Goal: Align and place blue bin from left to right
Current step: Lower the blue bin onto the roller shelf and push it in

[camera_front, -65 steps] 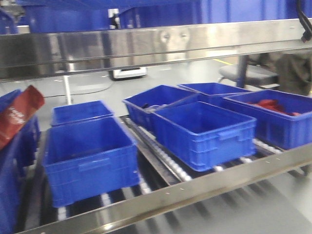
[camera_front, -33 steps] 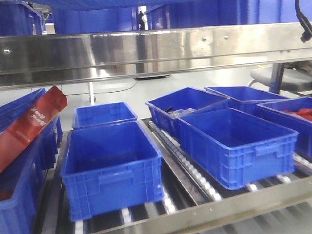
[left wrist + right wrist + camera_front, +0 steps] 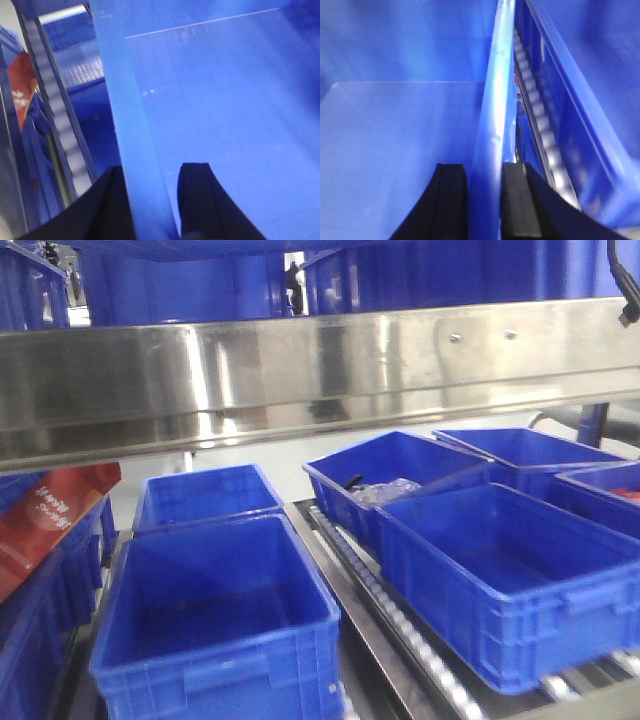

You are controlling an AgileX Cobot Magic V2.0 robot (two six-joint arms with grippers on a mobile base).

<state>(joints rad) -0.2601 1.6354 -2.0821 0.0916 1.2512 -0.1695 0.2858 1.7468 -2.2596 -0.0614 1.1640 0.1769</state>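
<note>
Roller rack, left gripper, right gripper clamping blue bin walls

The blue bin is a large rectangular bright-blue plastic tote with a thick top rim and raised ribs moulded on its front wall. It is upright, open side up and empty, its smooth floor bare. It is held in the air between both grippers, long side running left to right
</note>
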